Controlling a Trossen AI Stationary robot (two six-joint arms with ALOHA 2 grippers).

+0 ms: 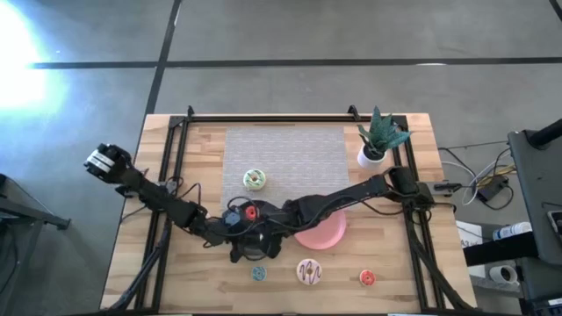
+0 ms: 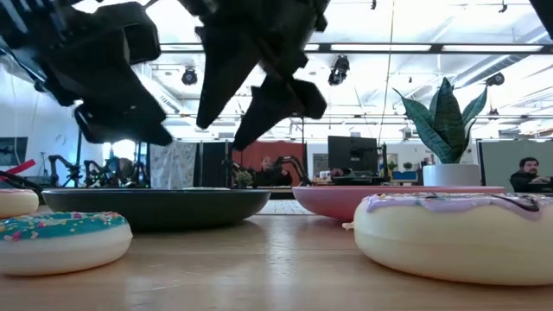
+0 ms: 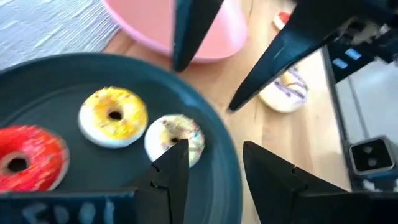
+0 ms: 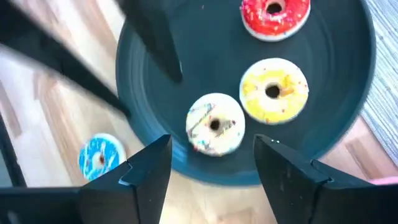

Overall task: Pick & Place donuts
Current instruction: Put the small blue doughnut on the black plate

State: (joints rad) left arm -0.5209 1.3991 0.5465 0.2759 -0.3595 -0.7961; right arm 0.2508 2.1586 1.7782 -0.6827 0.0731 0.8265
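A black plate (image 4: 323, 124) holds three donuts: a red one (image 4: 275, 15), a yellow one (image 4: 273, 92) and a white sprinkled one (image 4: 216, 123). The left wrist view shows the same three: red (image 3: 25, 158), yellow (image 3: 114, 116), white (image 3: 174, 138). Both grippers hover close together over this plate (image 1: 235, 230). My right gripper (image 4: 211, 155) is open above the white donut. My left gripper (image 3: 214, 162) is open over the plate's rim beside it. A green donut (image 1: 255, 180), a blue one (image 1: 258, 273), a purple-striped one (image 1: 309, 271) and an orange-red one (image 1: 367, 278) lie elsewhere.
A pink plate (image 1: 320, 230) sits right of the black plate, partly under the right arm. A grey mat (image 1: 285, 154) covers the far middle of the table and carries the green donut. A potted plant (image 1: 379, 140) stands at the far right. The blue donut (image 2: 60, 238) and striped donut (image 2: 458, 233) lie near the table's near edge.
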